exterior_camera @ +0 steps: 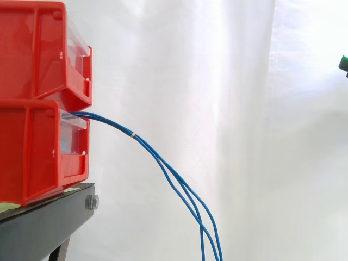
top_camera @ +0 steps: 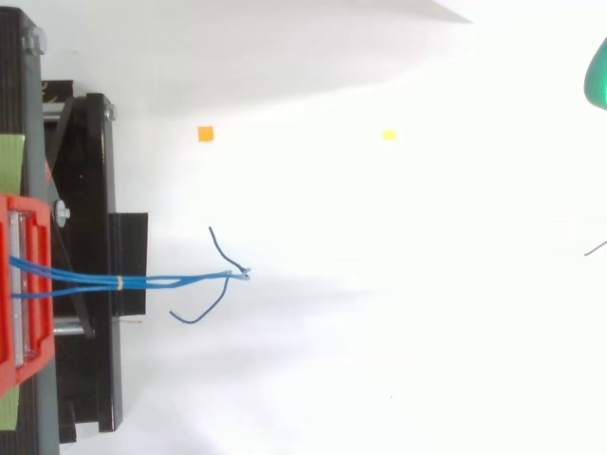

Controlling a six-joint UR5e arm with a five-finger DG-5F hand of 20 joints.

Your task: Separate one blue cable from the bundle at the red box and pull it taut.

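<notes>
While the blue cables (exterior_camera: 111, 124) droop from the lower red bin (exterior_camera: 32, 152), the hand (top_camera: 597, 78) sits well apart; I cannot tell its grip state.

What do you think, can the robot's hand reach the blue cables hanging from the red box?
Probably yes. The hand is far off at the side view's right edge, but nothing stands between it and the blue cables, which hang free from the lower red box.
</notes>
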